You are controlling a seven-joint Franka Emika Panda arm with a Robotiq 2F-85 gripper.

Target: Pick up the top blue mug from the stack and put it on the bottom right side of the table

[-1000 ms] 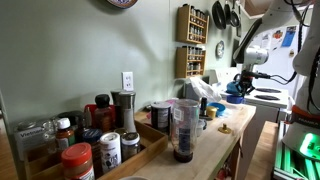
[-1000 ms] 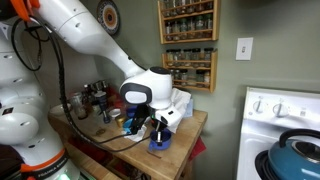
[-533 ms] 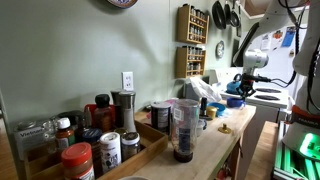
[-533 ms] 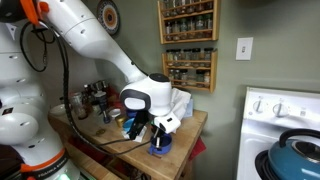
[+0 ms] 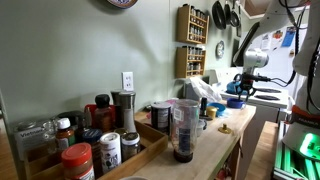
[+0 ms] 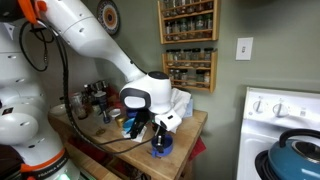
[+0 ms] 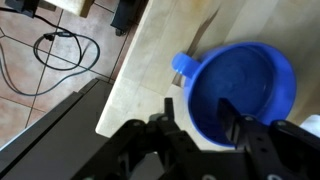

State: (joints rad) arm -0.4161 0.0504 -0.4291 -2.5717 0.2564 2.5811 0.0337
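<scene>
The arm [image 6: 95, 45] has held still over the last second, and we watch the gripper [image 6: 156, 136] open to let go of the top blue mug [image 6: 160, 149] on the table [image 6: 196, 122]. It sits close to the front edge, near the corner facing the stove [image 6: 280, 110]. In the last half-second it has hardly moved, so we judge the mug is seated. That leaves only the rest of the release and a straight lift.

From the wrist, the fingers [image 7: 169, 112] straddle the mug's wall, one outside and one inside the bowl, about half open and still opening. They are no longer pinching it. We cannot pick out the stack behind the wrist.

Around it, the stove stands just past that corner, and the spice rack [image 6: 188, 45] hangs on the wall above the back edge. The blender jar [image 5: 183, 128] is well apart toward the far end, and the kettle [image 6: 297, 150] sits on the stove. Nothing blocks a lift, though the table edge is near and a cable [image 7: 60, 55] lies on the floor below.
</scene>
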